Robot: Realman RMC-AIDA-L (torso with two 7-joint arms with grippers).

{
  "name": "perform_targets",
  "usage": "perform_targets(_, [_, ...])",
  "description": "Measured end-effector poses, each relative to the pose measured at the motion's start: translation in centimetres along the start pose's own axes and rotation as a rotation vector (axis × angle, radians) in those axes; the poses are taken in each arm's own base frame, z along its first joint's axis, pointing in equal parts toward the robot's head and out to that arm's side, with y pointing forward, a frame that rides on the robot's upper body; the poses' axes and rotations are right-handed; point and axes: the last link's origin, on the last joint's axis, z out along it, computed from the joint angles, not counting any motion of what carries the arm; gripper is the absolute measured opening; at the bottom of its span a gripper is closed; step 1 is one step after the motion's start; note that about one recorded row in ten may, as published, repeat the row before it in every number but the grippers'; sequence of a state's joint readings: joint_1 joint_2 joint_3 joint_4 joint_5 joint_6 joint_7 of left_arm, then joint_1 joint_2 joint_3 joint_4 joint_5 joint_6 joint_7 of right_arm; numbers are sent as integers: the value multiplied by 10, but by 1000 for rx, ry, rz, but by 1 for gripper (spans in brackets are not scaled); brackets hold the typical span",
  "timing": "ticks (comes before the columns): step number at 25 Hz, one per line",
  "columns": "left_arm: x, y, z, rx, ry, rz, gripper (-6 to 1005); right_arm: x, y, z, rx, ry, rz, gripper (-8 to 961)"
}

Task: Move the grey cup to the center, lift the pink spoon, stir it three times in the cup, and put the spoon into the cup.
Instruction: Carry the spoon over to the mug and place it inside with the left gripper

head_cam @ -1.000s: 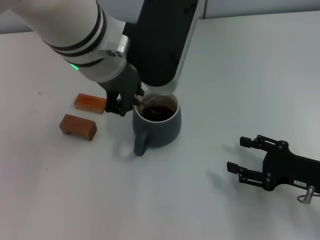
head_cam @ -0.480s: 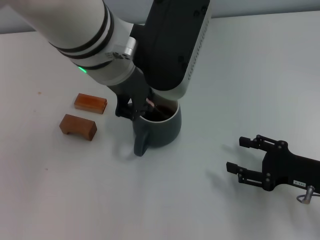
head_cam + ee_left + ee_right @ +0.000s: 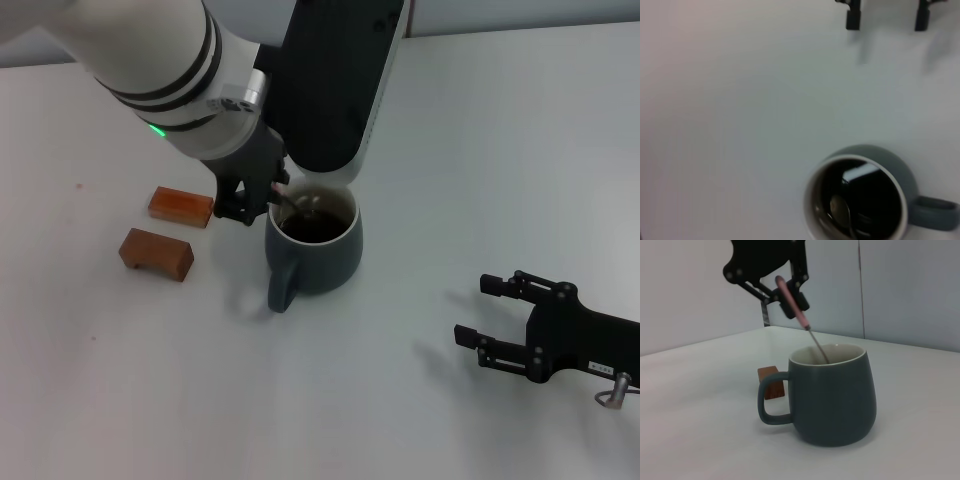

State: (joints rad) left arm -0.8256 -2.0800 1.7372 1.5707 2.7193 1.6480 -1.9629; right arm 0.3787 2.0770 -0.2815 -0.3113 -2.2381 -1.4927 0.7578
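Since half a second ago the left gripper (image 3: 262, 200) has moved only slightly, still over the grey cup (image 3: 318, 252) at frame centre. It pinches the pink spoon (image 3: 799, 316) by the handle, tilted, metal bowl in dark liquid. Right gripper (image 3: 490, 311), lower right, spread wide. Two wooden blocks (image 3: 156, 252) centre-left.

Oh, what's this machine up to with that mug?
It is stirring a drink. The left pincer grips the pink spoon by its handle, tilted, with the metal bowl dipped into the dark liquid in the grey cup. The cup stands on the white table with its handle toward the robot. Two brown wooden blocks lie beside it. The right pincer rests open on the table, away from the cup, holding nothing.
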Motion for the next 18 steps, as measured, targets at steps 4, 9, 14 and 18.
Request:
perform_targets(4, [-1,4,-1,-37,-21,-5,136,0,0,0,0,1,1,762])
perform_targets(9, [3,8,-6,-54,-1,-1,136,1,0,-1,0,2,1,762])
perform_targets(14, [11,11,-8,-64,52,10,136,2,1,-1,1,4,3,763])
perform_targets(18, [14,6,4,-28,62,6,135,2,2,-2,-1,4,4,762])
